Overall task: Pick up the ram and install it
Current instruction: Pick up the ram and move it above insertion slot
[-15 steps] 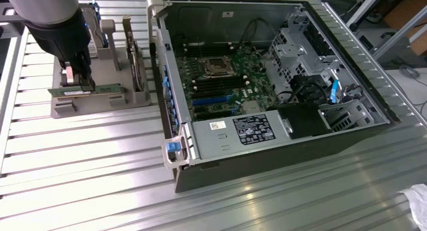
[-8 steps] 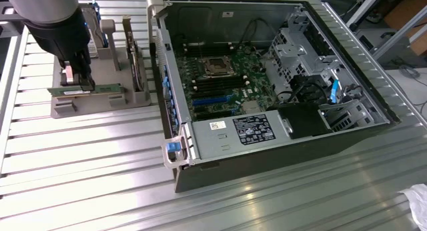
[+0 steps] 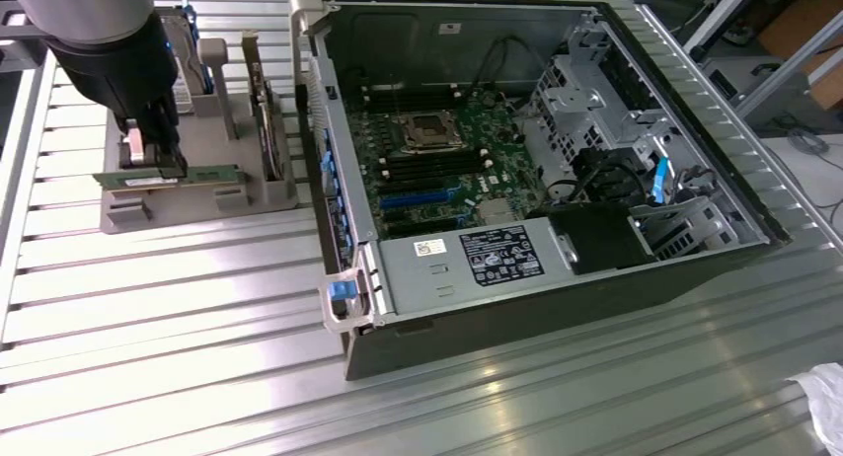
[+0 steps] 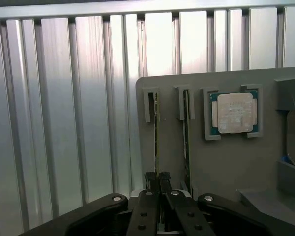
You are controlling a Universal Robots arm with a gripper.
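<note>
The ram (image 3: 204, 173) is pinched by the closed gripper (image 4: 158, 177).

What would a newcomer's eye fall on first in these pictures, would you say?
The open computer case, motherboard exposed, takes up the exterior view's right. At its left, the arm reaches down into a gray tray, jaws shut on the green ram. A silver processor sits in the same tray.
</note>
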